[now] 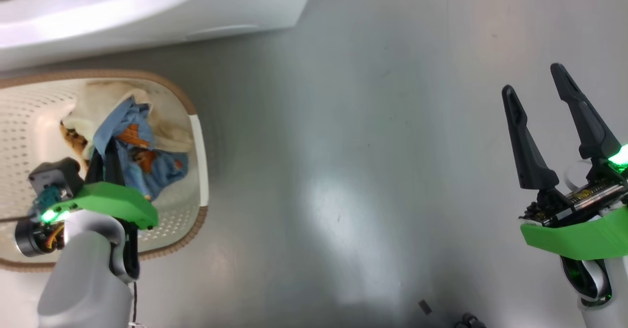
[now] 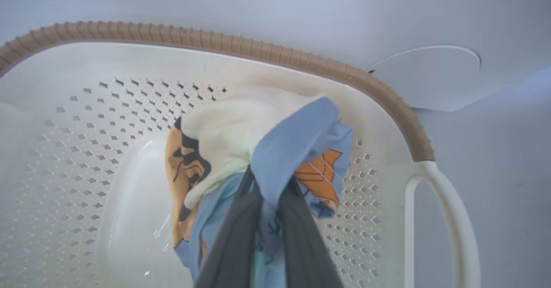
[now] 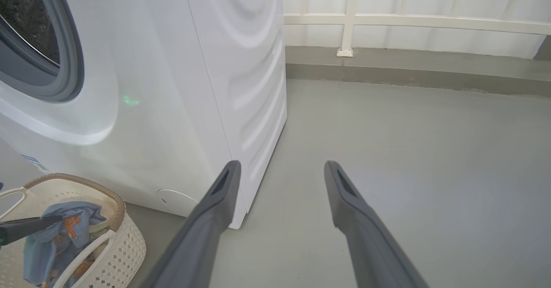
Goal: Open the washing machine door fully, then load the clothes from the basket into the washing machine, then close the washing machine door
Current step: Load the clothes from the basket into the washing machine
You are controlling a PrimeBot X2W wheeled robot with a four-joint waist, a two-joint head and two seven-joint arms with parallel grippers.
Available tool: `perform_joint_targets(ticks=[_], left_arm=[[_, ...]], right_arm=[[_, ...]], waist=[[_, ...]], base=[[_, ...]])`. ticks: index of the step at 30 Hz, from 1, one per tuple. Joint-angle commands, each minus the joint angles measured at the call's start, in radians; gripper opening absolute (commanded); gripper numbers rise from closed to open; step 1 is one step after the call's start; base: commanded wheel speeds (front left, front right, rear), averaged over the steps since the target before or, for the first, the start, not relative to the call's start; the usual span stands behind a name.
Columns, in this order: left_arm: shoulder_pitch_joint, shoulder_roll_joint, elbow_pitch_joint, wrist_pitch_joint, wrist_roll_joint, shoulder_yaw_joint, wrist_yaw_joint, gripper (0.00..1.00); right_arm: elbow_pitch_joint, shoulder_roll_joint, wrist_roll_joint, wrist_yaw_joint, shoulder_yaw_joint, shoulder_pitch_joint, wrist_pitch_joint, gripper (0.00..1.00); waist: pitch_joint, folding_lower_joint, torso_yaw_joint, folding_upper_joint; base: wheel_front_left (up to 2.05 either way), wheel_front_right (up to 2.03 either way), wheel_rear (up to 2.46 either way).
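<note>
My left gripper (image 2: 270, 178) is pinched shut on a fold of the clothes (image 2: 297, 128), a light blue and cream bundle lying inside the basket (image 2: 275, 52), which sits on the floor (image 3: 409, 150) just in front of the washing machine (image 3: 181, 85). My right gripper (image 3: 282, 167) hangs over the floor, well apart, fingers spread wide and empty

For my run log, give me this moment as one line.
left gripper: shut on clothes in basket | right gripper: open, above floor | washer: opening uncovered
</note>
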Motion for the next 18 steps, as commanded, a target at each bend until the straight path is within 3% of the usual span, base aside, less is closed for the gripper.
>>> perform_joint_targets(ticks=[1,18], left_arm=[[0.076,0.019,-0.087,-0.012,0.03,0.046,0.014,0.0],[0.344,-0.026,-0.541,-0.012,0.196,0.137,0.013,0.0]], right_arm=[[-0.016,-0.016,-0.005,0.002,0.012,0.057,-0.005,1.0],[0.041,-0.01,-0.007,0.002,-0.014,0.171,-0.005,1.0]], waist=[[-0.071,0.0001,0.036,0.0],[-0.305,0.0001,0.072,0.0]], base=[[0.0,0.0,0.0],[0.0,0.0,0.0]])
